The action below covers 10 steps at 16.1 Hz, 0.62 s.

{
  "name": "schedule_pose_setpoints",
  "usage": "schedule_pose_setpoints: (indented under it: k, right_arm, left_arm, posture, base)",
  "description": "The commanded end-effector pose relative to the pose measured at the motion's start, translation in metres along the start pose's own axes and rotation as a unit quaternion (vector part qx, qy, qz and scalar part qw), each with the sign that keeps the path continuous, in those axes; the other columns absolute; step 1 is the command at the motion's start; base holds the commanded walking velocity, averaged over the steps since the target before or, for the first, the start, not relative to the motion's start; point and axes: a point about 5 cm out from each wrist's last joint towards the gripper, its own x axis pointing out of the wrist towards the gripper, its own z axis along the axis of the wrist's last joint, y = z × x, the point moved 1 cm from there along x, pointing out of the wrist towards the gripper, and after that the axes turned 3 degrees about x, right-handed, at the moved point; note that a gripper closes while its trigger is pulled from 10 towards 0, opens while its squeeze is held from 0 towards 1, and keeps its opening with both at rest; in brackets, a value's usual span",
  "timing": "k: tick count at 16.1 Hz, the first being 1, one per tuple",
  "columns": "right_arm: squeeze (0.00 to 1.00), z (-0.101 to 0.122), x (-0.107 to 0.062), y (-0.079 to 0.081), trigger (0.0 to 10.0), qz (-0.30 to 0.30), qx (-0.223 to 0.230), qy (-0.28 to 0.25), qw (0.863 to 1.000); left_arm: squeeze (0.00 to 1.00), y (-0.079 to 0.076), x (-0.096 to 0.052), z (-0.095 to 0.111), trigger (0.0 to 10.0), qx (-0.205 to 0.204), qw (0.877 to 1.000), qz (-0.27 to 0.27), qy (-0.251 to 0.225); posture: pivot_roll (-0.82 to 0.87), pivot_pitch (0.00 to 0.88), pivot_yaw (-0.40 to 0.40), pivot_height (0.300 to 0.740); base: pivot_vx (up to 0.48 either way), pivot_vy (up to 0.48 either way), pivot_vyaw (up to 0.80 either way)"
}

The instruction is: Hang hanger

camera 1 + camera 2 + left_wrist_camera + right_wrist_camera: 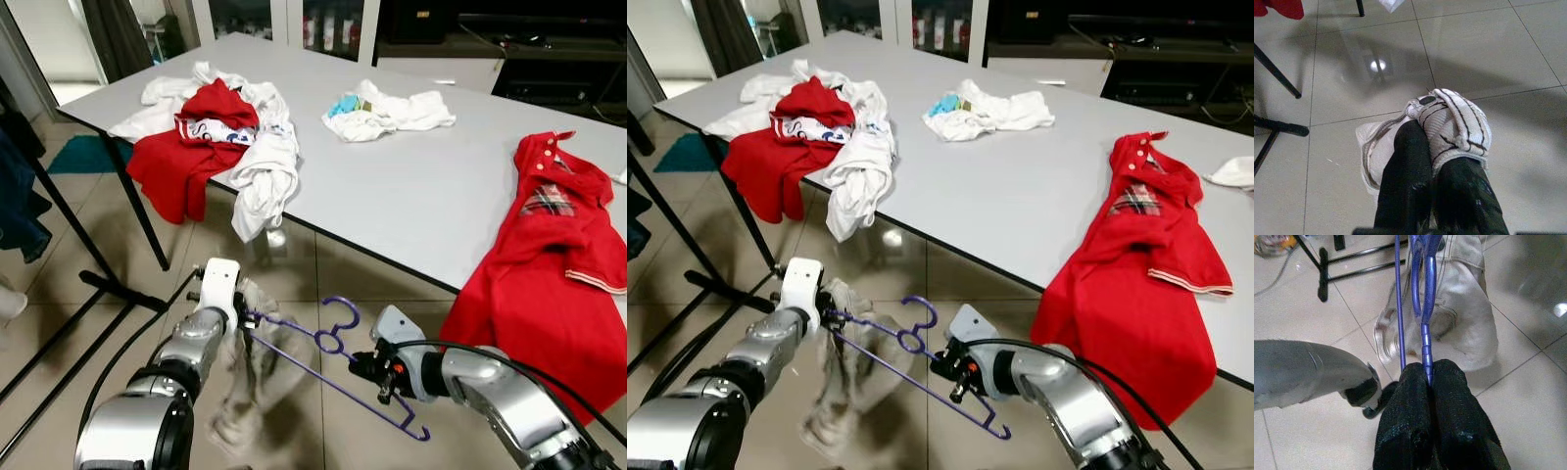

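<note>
A purple wire hanger [328,341] hangs low over the tiled floor in front of the table, held between both arms. My right gripper [1429,374] is shut on the hanger's wire just below its hook, as the right wrist view shows. My left gripper [1432,142] is at the hanger's other end, shut on a white garment with dark trim [1459,122]. This white garment [245,392] droops from there toward the floor and looks blurred. The hanger's hook [921,311] points up toward the table edge.
The grey table [421,186] stands ahead, with a red polo shirt [549,264] draped over its near edge. A red and white clothes pile [220,137] hangs over the left corner. Black rack legs [108,284] and a dark blue garment [15,196] are at left.
</note>
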Motion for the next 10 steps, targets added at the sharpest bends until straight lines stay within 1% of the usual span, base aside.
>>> schedule_pose_setpoints:
  k: [1, 2, 5, 8, 10]
  right_arm:
    - [0.0, 0.005, 0.005, 0.002, 10.0, 0.002, -0.018, -0.002, 1.0]
    - [0.0, 0.015, 0.009, 0.003, 10.0, 0.004, -0.026, -0.017, 1.0]
    - [0.0, 0.024, 0.013, -0.003, 10.0, -0.011, -0.027, -0.032, 0.999]
    - [0.0, 0.027, 0.009, -0.004, 10.0, -0.014, -0.036, -0.036, 0.999]
    - [0.0, 0.041, 0.009, 0.001, 10.0, -0.002, -0.046, -0.058, 0.997]
  left_arm:
    - [0.0, -0.013, 0.004, 0.021, 10.0, 0.008, 0.999, -0.03, -0.042]
    - [0.0, -0.02, 0.004, 0.021, 10.0, 0.019, 0.998, -0.046, -0.043]
    - [0.0, -0.026, 0.004, 0.014, 10.0, 0.021, 0.997, -0.059, -0.035]
    - [0.0, -0.027, 0.002, 0.006, 10.0, 0.025, 0.997, -0.064, -0.024]
    - [0.0, -0.029, 0.001, 0.001, 10.0, 0.027, 0.997, -0.068, -0.019]
  posture:
    - [-0.13, 0.0, 0.049, 0.74]
    - [-0.13, 0.0, 0.049, 0.74]
    - [-0.13, 0.0, 0.049, 0.74]
    - [-0.13, 0.0, 0.047, 0.74]
    - [-0.13, 0.0, 0.046, 0.74]
  base:
    - [0.0, 0.0, 0.0]
    - [0.0, 0.0, 0.0]
    - [0.0, 0.0, 0.0]
    - [0.0, 0.0, 0.0]
    - [0.0, 0.0, 0.0]
